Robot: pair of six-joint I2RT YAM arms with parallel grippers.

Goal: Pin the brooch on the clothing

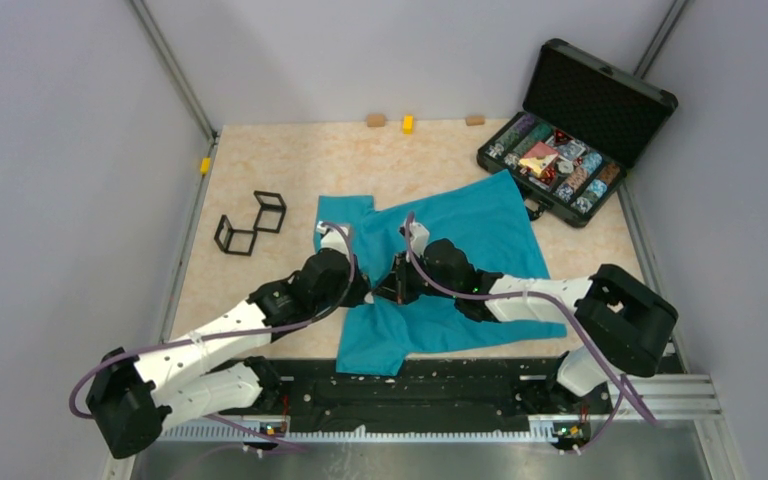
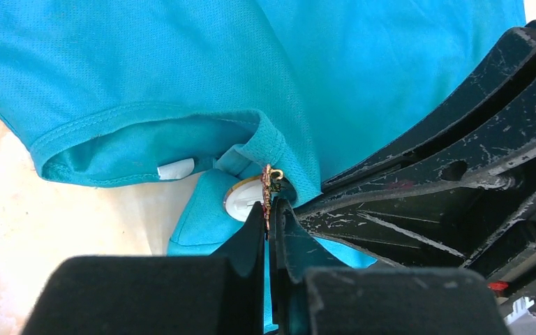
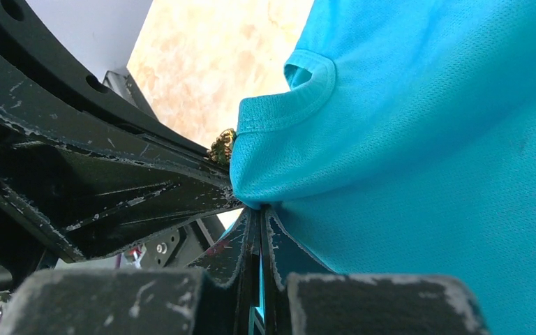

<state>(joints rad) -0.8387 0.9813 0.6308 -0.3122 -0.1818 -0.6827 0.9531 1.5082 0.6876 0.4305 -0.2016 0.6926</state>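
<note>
The teal T-shirt (image 1: 480, 230) lies spread on the table. My left gripper (image 2: 271, 209) is shut on the brooch (image 2: 268, 187), a small reddish-gold ornament seen edge-on, held against a raised fold by the collar. A white round disc (image 2: 243, 200) sits just behind the brooch. The white collar label (image 2: 176, 168) shows to its left. My right gripper (image 3: 259, 213) is shut on a pinched fold of the shirt (image 3: 405, 139) and holds it up. The brooch also shows in the right wrist view (image 3: 221, 146), at the fold's edge. In the top view both grippers meet tip to tip over the shirt's collar end.
An open black case (image 1: 560, 165) of multicoloured trinkets stands at the back right, touching the shirt's corner. Two black wire cube frames (image 1: 250, 225) stand at the left. Small wooden and yellow blocks (image 1: 408, 123) lie along the back edge.
</note>
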